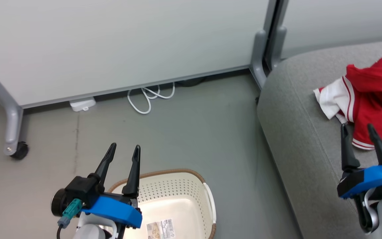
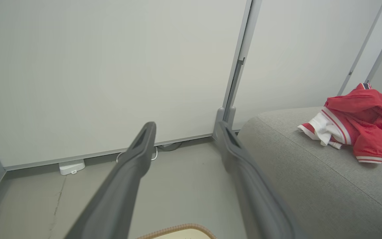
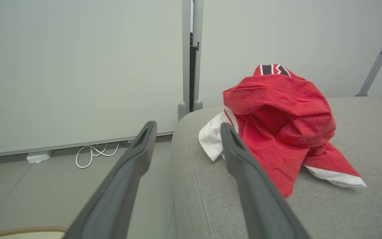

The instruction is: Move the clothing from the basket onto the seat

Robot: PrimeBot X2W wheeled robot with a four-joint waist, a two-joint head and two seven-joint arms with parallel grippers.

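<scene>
We see red clothing (image 1: 373, 96) heaped on the grey seat (image 1: 297, 109). Our left gripper (image 1: 125, 146) hangs over the basket (image 1: 164, 172) and our right gripper (image 1: 356, 126) near the clothing, both spread wide.

Two grippers are counted: one left gripper (image 1: 125, 145) and one right gripper (image 1: 356, 125). One laundry basket (image 1: 207, 196), one barcode sticker (image 1: 160, 229), one sofa cushion (image 1: 293, 116), one clothing heap (image 1: 373, 96), one white cable (image 1: 149, 96) and one caster wheel (image 1: 19, 150) are seen.
</scene>
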